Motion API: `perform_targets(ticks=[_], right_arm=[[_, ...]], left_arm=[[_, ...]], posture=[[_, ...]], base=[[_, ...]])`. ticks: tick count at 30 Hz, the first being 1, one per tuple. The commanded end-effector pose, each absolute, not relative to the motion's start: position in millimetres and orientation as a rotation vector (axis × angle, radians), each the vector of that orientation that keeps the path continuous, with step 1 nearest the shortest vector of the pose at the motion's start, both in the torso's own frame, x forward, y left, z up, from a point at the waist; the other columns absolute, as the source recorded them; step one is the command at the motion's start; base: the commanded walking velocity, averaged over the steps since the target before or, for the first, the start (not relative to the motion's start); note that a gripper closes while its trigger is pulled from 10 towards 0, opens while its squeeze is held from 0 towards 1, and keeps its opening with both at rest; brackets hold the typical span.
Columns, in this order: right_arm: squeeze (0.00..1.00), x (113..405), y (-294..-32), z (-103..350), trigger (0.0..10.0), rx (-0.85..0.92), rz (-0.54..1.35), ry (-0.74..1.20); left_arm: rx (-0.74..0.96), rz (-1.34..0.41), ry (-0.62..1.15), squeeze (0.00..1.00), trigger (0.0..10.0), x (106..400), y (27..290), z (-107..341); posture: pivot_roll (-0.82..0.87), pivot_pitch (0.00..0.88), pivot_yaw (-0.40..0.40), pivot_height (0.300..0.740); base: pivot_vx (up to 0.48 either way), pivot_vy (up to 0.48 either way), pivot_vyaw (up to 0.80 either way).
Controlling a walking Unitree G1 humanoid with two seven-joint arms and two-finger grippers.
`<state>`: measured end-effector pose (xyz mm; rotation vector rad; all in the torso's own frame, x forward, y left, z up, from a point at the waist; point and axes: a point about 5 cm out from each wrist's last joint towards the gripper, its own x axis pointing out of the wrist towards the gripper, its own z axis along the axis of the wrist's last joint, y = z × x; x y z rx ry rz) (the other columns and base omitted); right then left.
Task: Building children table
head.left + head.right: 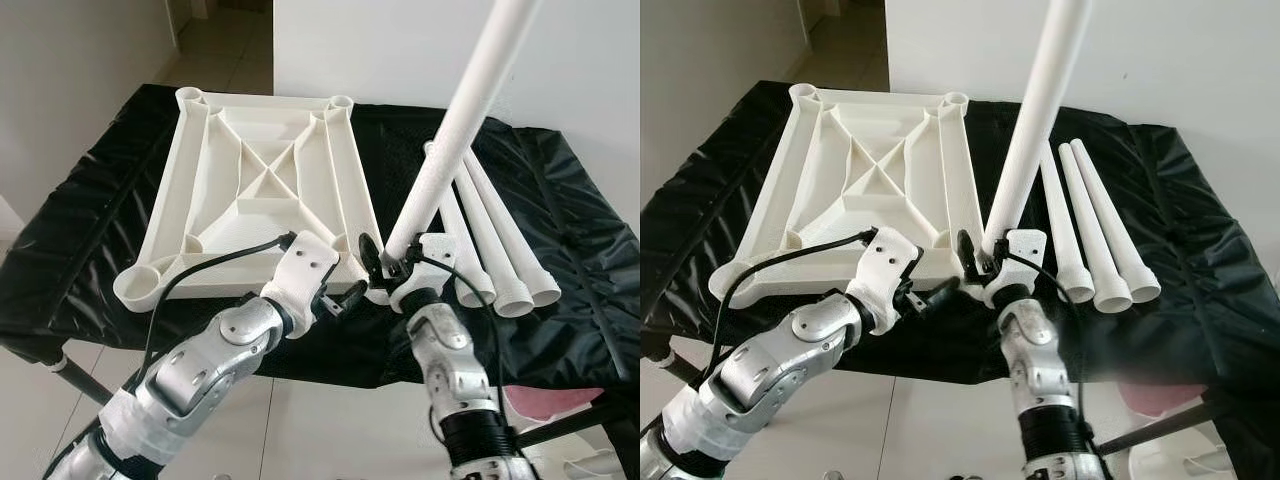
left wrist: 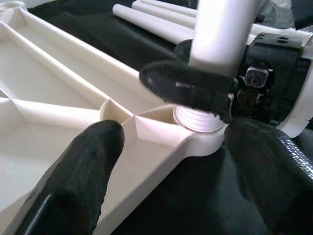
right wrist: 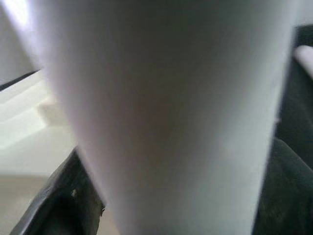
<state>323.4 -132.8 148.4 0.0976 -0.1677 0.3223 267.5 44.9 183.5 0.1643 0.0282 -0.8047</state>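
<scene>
The two eye views look forward and down from the head onto the same worktop (image 1: 90, 230), slightly offset sideways. The left wrist view sits close above the tabletop frame (image 2: 58, 98), facing its near corner socket (image 2: 198, 120). The right wrist view is pressed against the white leg (image 3: 166, 112).

We seem to be in a plain home room: pale tiled floor (image 1: 300, 420), bare white walls (image 1: 380, 50), and a low table draped in black sheeting (image 1: 80, 240); a doorway perhaps opens beyond.
</scene>
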Motion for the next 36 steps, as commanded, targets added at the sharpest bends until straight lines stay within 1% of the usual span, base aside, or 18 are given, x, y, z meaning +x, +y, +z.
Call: perform_targets(ticks=[1, 2, 3, 4, 10, 11, 12, 15, 16, 17, 18, 24, 25, 26, 32, 33, 36], right_arm=[[0.00, 325.2, -137.8, 145.8, 10.0, 0.073, 0.371, -0.152], [0.00, 325.2, -137.8, 145.8, 10.0, 0.073, 0.371, -0.152], [0.00, 327.7, -140.3, 146.0, 10.0, 0.038, 0.436, -0.145], [0.00, 327.7, -140.3, 146.0, 10.0, 0.038, 0.436, -0.145], [0.00, 334.8, -143.2, 150.6, 10.0, -0.022, 0.576, -0.128], [0.00, 336.4, -143.3, 150.8, 9.8, -0.044, 0.598, -0.125], [0.00, 337.5, -142.6, 150.6, 4.8, -0.057, 0.628, -0.118], [0.00, 338.3, -142.3, 150.5, 4.8, -0.066, 0.648, -0.114], [0.00, 339.6, -143.0, 150.5, 1.5, -0.078, 0.657, -0.113], [0.00, 339.6, -143.0, 150.5, 1.5, -0.078, 0.657, -0.113], [0.00, 341.0, -145.0, 149.6, 0.0, -0.103, 0.658, -0.105], [0.00, 342.4, -150.3, 147.4, 0.0, -0.115, 0.658, -0.089], [0.00, 342.3, -153.4, 145.2, 2.2, -0.102, 0.645, -0.076], [0.00, 341.8, -155.4, 143.9, 10.0, -0.082, 0.622, -0.071], [0.00, 340.4, -156.0, 142.0, 10.0, -0.042, 0.577, -0.063], [0.00, 340.5, -154.2, 139.8, 10.0, -0.048, 0.525, -0.045], [0.00, 339.6, -150.2, 138.0, 10.0, -0.051, 0.477, -0.031]], left_arm=[[0.166, -0.984, 0.051, 0.00, 10.0, 261.4, 40.6, 179.8], [0.166, -0.984, 0.051, 0.00, 10.0, 261.4, 40.6, 179.8], [0.168, -0.982, 0.053, 0.00, 10.0, 261.8, 40.8, 178.9], [0.168, -0.982, 0.053, 0.00, 10.0, 261.8, 40.8, 178.9], [0.168, -0.984, 0.056, 0.00, 10.0, 261.8, 38.0, 176.5], [0.165, -0.987, 0.056, 0.00, 10.0, 261.4, 36.7, 176.1], [0.163, -0.990, 0.055, 0.00, 10.0, 261.2, 35.4, 175.7], [0.162, -0.992, 0.055, 0.00, 10.0, 261.0, 34.5, 175.4], [0.159, -0.993, 0.054, 0.00, 10.0, 260.8, 33.5, 175.1], [0.159, -0.993, 0.054, 0.00, 10.0, 260.8, 33.5, 175.1], [0.160, -0.995, 0.051, 0.00, 10.0, 260.8, 32.5, 175.3], [0.162, -0.995, 0.045, 0.00, 10.0, 261.2, 31.1, 175.9], [0.162, -0.990, 0.042, 0.00, 10.0, 261.7, 31.4, 176.1], [0.161, -0.986, 0.042, 0.00, 10.0, 261.9, 32.1, 175.8], [0.159, -0.982, 0.044, 0.00, 10.0, 262.0, 33.4, 175.0], [0.161, -0.976, 0.045, 0.00, 10.0, 262.8, 34.5, 174.5], [0.166, -0.968, 0.046, 0.00, 10.0, 263.7, 35.7, 174.3]], posture=[[0.08, 0.080, -0.041, 0.740], [0.08, 0.080, -0.041, 0.740], [0.08, 0.073, -0.043, 0.740], [0.08, 0.073, -0.043, 0.740], [0.08, 0.061, -0.043, 0.740], [0.08, 0.048, -0.043, 0.740], [0.08, 0.041, -0.045, 0.740], [0.08, 0.041, -0.045, 0.740], [0.08, 0.034, -0.048, 0.740], [0.08, 0.034, -0.048, 0.740], [0.08, 0.030, -0.052, 0.740], [0.08, 0.022, -0.059, 0.740], [0.08, 0.015, -0.063, 0.740], [0.08, 0.014, -0.066, 0.740], [0.08, 0.013, -0.069, 0.740], [0.08, 0.015, -0.075, 0.740], [0.08, 0.019, -0.074, 0.740]], base=[[0.000, 0.000, 0.00], [0.000, 0.000, 0.00], [0.000, 0.000, 0.00], [0.000, 0.000, 0.00], [0.000, 0.000, 0.00], [0.000, 0.000, 0.00], [0.000, 0.000, 0.00], [0.000, 0.000, 0.00], [0.000, 0.000, 0.00], [0.000, 0.000, 0.00], [0.000, 0.000, 0.00], [0.000, 0.000, 0.00], [0.000, 0.000, 0.00], [0.000, 0.000, 0.00], [0.000, 0.000, 0.00], [0.000, 0.000, 0.00], [0.000, 0.000, 0.00]])
